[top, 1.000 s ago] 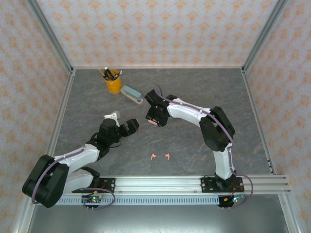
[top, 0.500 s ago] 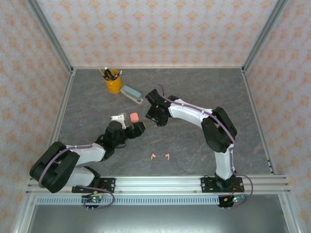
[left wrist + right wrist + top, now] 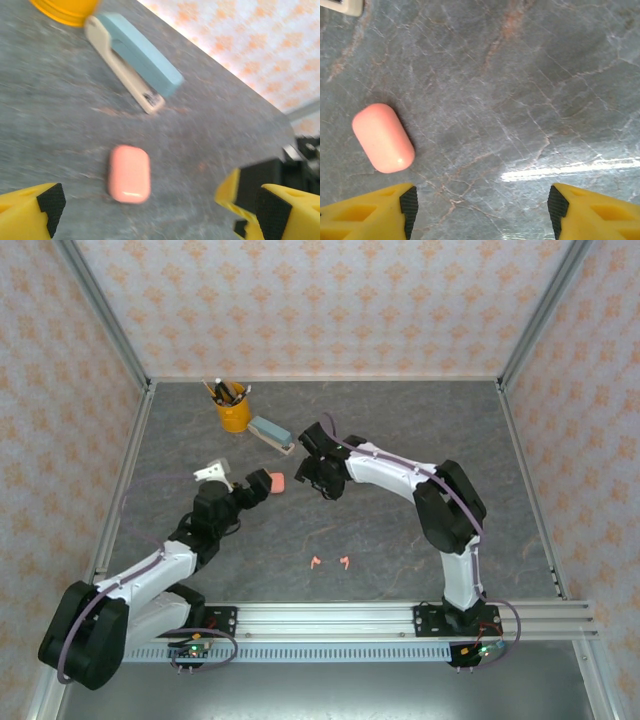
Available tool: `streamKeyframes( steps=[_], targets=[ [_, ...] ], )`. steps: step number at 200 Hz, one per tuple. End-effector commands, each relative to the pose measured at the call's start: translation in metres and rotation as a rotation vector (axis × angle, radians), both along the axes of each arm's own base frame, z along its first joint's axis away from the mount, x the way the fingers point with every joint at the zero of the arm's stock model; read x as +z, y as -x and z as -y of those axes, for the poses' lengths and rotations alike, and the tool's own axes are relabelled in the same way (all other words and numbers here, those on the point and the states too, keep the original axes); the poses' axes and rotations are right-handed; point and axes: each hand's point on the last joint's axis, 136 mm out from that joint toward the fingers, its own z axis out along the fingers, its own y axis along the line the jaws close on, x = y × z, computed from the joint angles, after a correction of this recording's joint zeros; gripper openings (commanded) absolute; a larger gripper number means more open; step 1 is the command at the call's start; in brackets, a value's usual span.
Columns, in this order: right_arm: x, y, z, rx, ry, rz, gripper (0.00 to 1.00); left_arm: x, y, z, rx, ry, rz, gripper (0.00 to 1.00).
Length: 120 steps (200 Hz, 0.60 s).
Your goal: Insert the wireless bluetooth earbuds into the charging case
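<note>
1. From overhead: the pink charging case [image 3: 277, 483] lies flat on the table [image 3: 400, 440], around 10 o'clock from the middle, sandwiched between both tools. The left gripper [image 3: 258, 487] sits just at its 9 o'clock and the right gripper [image 3: 313, 480] near its 3 o'clock. Neither is touching it, as far as I can tell. Two salmon-pink earbuds [image 3: 314, 561] lie loose at 6 o'clock, well apart from the case.
2. Left wrist cam: left gripper [image 3: 155, 210] is spread wide and empty. The charging case [image 3: 129, 173] is at 7 o'clock and its lid looks shut. There's a stapler [image 3: 132, 60] up at 11 o'clock.
3. Right wrist cam: right gripper [image 3: 482, 202] is also spread, with nothing in it. The charging case [image 3: 383, 144] is off at 9 o'clock, outside the jaws.
4. My guess on handling: those earbuds are featherlight, hard and slick, so they'd ping away easily. I'd pinch across the fat bud end. The case is a smooth pebble that'll probably skate, so one arm should hold its long sides.
</note>
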Motion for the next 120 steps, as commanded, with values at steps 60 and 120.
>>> streamKeyframes(
  steps=[60,120],
  targets=[
    [-0.017,-0.009,-0.035,0.256,0.227,0.015,0.76,-0.006,-0.019,-0.082,0.233,0.055,-0.2,1.0],
    [-0.029,-0.013,-0.064,0.383,0.291,0.036,0.77,-0.015,-0.032,-0.092,0.238,0.093,-0.258,1.0]
  ],
)
